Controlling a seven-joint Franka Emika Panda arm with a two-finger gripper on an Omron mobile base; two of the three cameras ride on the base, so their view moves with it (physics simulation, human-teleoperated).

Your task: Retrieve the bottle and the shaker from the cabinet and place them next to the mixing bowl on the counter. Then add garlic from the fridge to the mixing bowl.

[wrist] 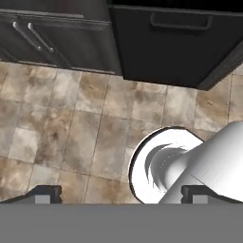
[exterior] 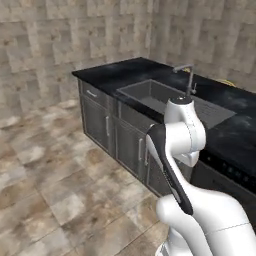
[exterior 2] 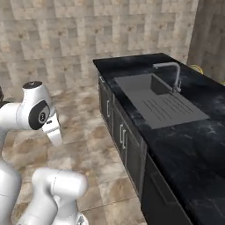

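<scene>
The tool (wrist: 121, 194) hangs open and empty over the floor (wrist: 71, 137); probably the opening step, so next the base must find the cabinet beyond the counter (exterior 2: 193, 132).

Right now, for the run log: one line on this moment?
gripper: open, empty | aimed at: floor | counter: sink only

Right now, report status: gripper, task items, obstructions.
Gripper open, empty, pointing down at floor. Counter ahead with sink; no bottle, shaker or bowl in sight. Nothing in the way.
</scene>
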